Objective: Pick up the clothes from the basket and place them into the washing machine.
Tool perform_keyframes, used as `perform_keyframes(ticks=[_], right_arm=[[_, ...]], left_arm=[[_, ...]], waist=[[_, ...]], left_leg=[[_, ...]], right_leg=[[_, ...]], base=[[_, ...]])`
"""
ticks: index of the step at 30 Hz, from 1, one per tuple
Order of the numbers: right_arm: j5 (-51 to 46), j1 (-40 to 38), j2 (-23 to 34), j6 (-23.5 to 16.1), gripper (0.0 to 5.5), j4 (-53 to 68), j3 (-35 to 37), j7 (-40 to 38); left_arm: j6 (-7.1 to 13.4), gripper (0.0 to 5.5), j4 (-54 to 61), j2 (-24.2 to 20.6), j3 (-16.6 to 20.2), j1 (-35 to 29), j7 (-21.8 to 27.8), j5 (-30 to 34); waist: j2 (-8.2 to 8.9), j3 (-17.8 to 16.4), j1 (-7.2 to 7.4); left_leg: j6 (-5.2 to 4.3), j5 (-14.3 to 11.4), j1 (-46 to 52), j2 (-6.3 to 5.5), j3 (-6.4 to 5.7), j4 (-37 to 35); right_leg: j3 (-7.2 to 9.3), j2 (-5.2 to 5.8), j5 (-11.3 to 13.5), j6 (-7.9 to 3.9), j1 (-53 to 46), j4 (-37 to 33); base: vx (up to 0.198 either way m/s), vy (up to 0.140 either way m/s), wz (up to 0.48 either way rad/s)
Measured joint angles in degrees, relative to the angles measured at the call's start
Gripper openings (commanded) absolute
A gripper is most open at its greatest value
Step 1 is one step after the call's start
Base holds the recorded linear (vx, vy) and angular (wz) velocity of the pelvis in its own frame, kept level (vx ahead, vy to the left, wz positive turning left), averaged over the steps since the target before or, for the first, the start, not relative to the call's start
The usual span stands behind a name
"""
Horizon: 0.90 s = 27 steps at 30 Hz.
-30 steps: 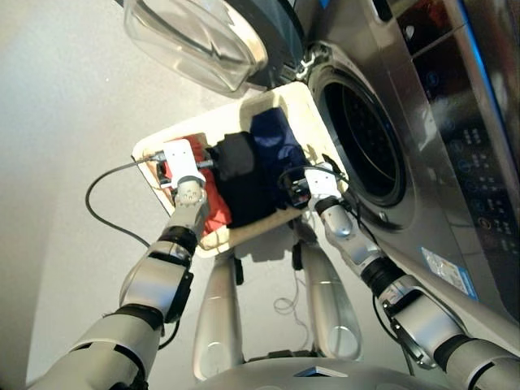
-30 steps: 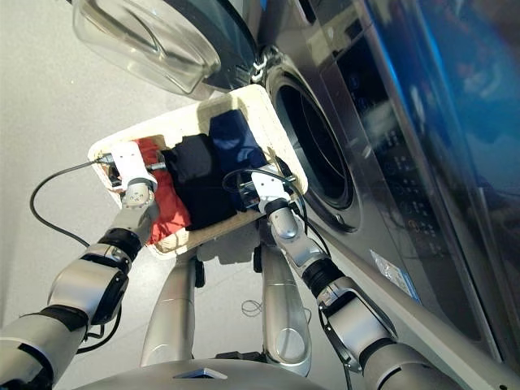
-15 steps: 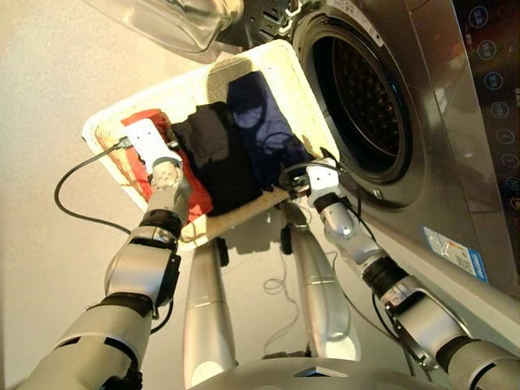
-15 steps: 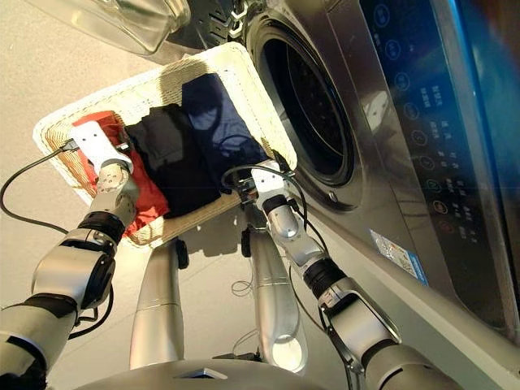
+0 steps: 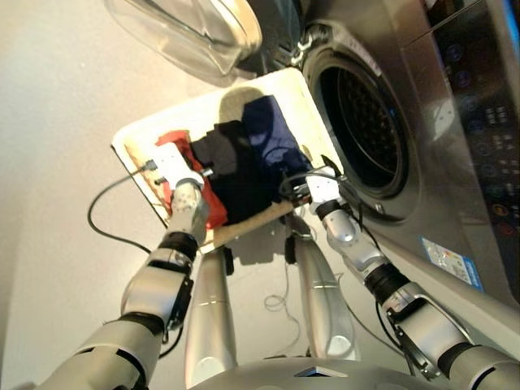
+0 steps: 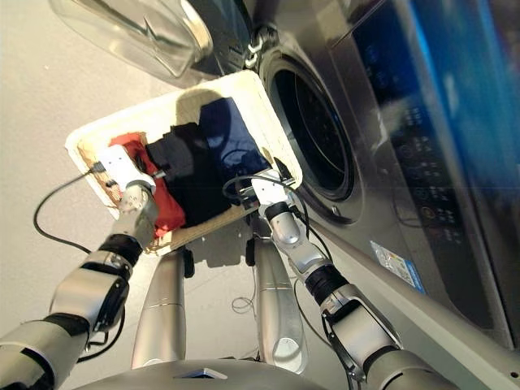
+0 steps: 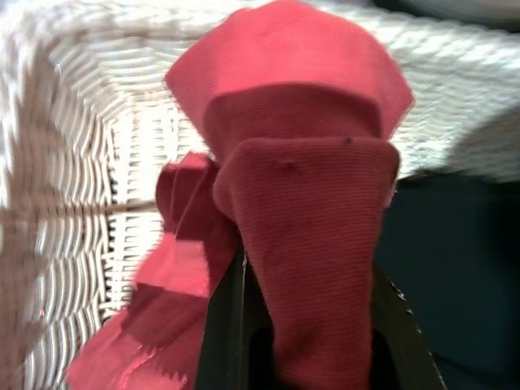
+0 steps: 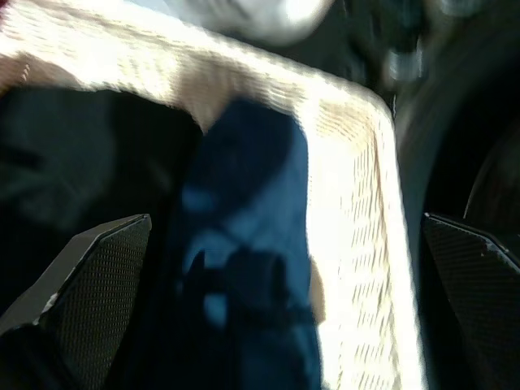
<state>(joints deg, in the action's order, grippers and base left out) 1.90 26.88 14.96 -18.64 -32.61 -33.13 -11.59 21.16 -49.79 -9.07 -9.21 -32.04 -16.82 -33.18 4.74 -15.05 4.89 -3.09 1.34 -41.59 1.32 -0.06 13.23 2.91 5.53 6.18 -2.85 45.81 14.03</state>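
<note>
The cream wicker basket (image 5: 284, 85) stands in front of the washing machine (image 5: 431, 187), whose porthole shows the steel drum (image 5: 363, 130). In the basket lie the red-orange garment (image 5: 214, 213), the black garment (image 5: 221, 158) and the navy garment (image 5: 272, 134), side by side. My left gripper (image 5: 174, 161) is at the basket's left end, shut on a fold of the red-orange garment (image 7: 301, 203), which drapes over its fingers (image 7: 223, 333). Over the near end of the navy garment (image 8: 244, 211), my right gripper (image 5: 302, 185) is open, holding nothing.
The round glass door (image 5: 191, 28) is swung open, beyond the basket to the left. A black cable (image 5: 101, 215) loops from my left wrist over the grey floor. The machine's control panel (image 5: 479, 122) is on the right.
The camera has tilted, shifting the whole picture. Both grippers stay at the basket, the left on the red-orange garment and the right over the navy one.
</note>
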Motion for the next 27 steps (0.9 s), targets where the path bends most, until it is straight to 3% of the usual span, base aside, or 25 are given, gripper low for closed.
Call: perform_keyframes(ticks=[6,10,15,27], right_arm=[[8.49,1.27,3.74,1.24,5.50,0.32,-6.42,2.29],[10.93,4.37,3.21,2.23,5.50,0.63,-8.82,3.71],[11.34,7.86,2.11,2.19,5.50,2.77,-10.74,5.12],[11.34,8.48,0.55,2.91,5.50,1.67,-12.50,4.07]], left_arm=[[1.55,0.00,11.50,1.29,-3.62,4.93,3.17,-3.12],[2.29,0.00,16.47,2.83,-5.97,4.80,4.93,-6.26],[2.41,0.00,20.63,4.16,-7.02,4.92,6.06,-8.65],[2.44,0.00,25.46,6.11,-10.84,5.56,6.42,-14.07]], waist=[[-1.07,0.12,-1.23],[-3.11,-0.66,-2.16],[-5.89,-0.34,-2.11],[-7.12,-0.44,-2.37]], left_leg=[[0.16,1.68,7.55,0.02,-0.16,-4.90],[0.26,2.02,11.09,-0.02,-0.38,-6.15],[0.19,2.17,11.54,0.06,-0.60,-6.39],[0.19,2.97,12.34,0.09,-0.44,-7.88]], right_leg=[[0.44,0.02,0.04,0.16,-6.41,-2.20],[0.75,0.14,-0.13,0.00,-9.82,-2.84],[0.96,0.06,-0.23,-0.14,-10.24,-2.91],[0.83,0.04,-0.18,-0.04,-10.25,-2.96]], base=[[0.013,-0.064,0.002],[0.000,0.000,0.000],[0.000,0.000,0.000],[0.000,0.000,0.000]])
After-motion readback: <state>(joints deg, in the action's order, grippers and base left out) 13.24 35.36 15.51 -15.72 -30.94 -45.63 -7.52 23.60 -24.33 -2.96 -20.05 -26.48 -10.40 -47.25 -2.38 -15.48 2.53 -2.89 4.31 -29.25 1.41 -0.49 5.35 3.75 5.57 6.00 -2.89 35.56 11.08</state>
